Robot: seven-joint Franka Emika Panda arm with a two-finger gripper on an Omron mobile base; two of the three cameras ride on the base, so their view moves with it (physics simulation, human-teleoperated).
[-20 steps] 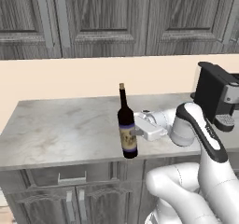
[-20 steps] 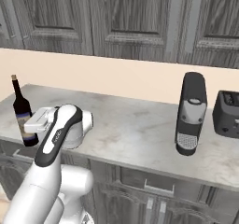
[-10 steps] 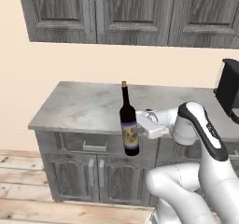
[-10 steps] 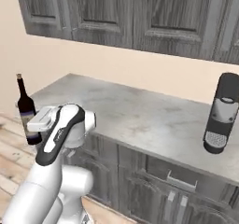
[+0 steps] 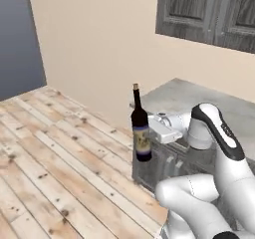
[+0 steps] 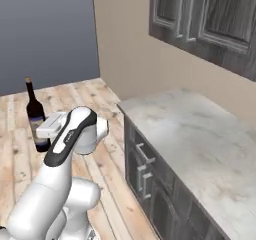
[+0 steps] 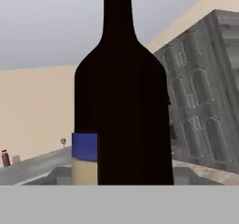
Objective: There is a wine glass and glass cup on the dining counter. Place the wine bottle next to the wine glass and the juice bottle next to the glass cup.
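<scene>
Wood floor (image 5: pixel 60 153) lies below, the grey tabletop (image 6: pixel 200 139) behind the arm, and the end effector (image 5: pixel 149 129) is clamped on the upright wine bottle (image 5: pixel 141 131) carried in mid-air; a swing during transit could loosen it, dropping it.

The wine bottle (image 5: pixel 141 134) stands upright above the floor (image 5: pixel 55 148), left of the wall counter (image 5: pixel 224 106).

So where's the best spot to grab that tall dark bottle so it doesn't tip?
Grip the tall, dark glass wine bottle around its wide lower body, coming in level from the side, as the gripper does here. The bottle stands upright, and its body is straight and round, so the flat fingers probably hold better there than on the thin neck.
</scene>
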